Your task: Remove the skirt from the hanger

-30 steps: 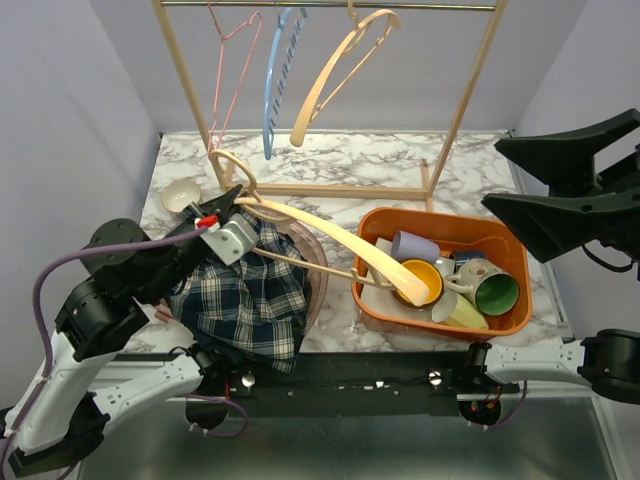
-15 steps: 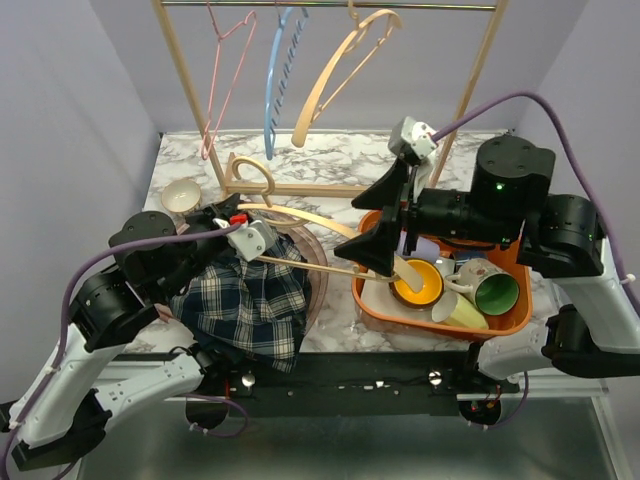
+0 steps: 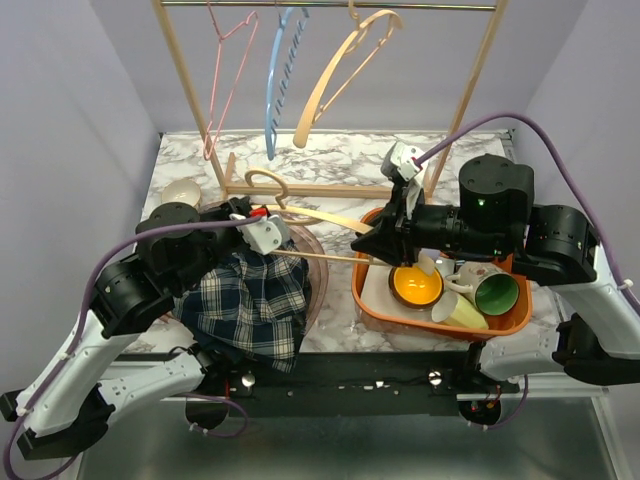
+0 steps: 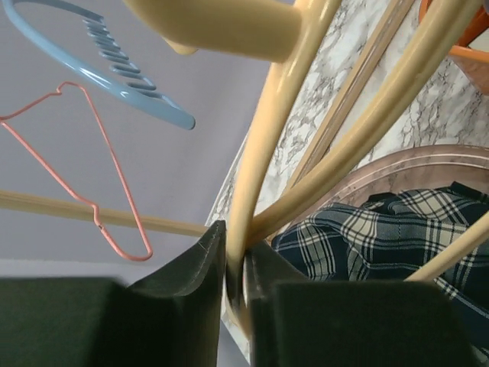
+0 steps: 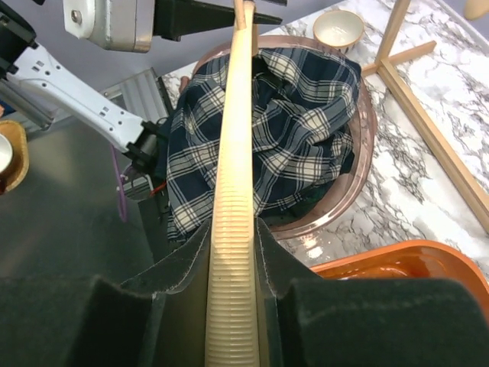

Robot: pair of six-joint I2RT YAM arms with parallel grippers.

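Looks like a robotics lab test cell. A left arm (image 3: pixel 125 295) and right arm (image 3: pixel 560 235) sit bolted to a black rail (image 3: pixel 340 372) at a marble-print bench (image 3: pixel 380 155), boxed in by bare lilac walls (image 3: pixel 70 120). The wooden rack (image 3: pixel 472 75) and orange tub (image 3: pixel 480 325) of cups look like staged props.

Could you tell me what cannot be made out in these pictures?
Top view: whether the skirt is attached to the hanger; its folds and the left gripper cover that spot.
Right wrist view: both hanger ends, cut off by the top and bottom edges.
Top view: part of the orange bin, under the right arm.
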